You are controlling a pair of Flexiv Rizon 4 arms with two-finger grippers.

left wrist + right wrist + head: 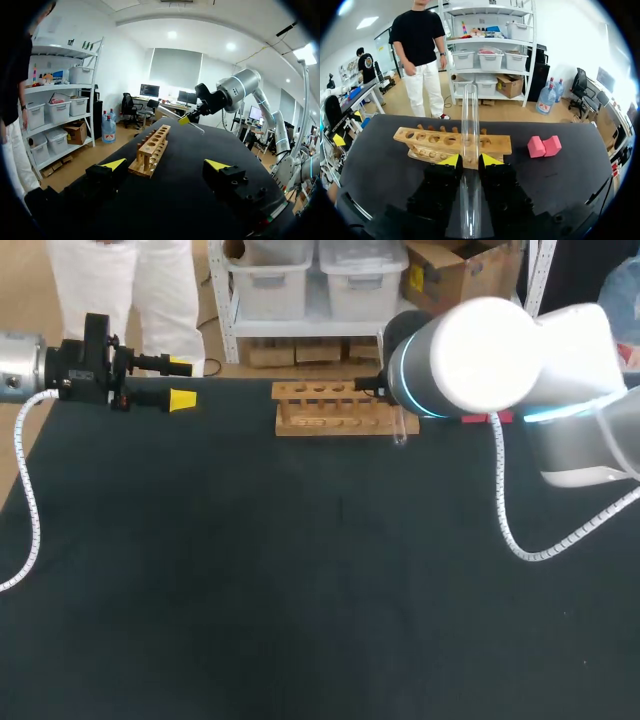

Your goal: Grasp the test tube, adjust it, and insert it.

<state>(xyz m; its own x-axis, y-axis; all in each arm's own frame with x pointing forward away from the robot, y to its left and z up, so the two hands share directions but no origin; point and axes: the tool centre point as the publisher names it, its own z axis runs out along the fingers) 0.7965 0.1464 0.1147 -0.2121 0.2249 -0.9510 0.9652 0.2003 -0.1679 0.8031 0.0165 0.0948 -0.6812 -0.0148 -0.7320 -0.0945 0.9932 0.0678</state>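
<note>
Test tube (470,150): clear glass, clamped from both sides between the yellow tips of the right gripper (470,161), running lengthwise ahead of the fingers toward the wooden rack (335,410); upper left of the head view: left gripper (181,383), fingers spread wide, holding nothing; upper centre: rack lying on the black table (300,570); upper right: right arm (500,350), hiding its gripper; pink blocks (544,146) near the rack's right end.

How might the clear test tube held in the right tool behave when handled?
The test tube looks like thin clear glass or plastic, so probably stiff, light and fragile. Its smooth round wall could slip between the right tool's tips, and it would likely roll if dropped.
</note>
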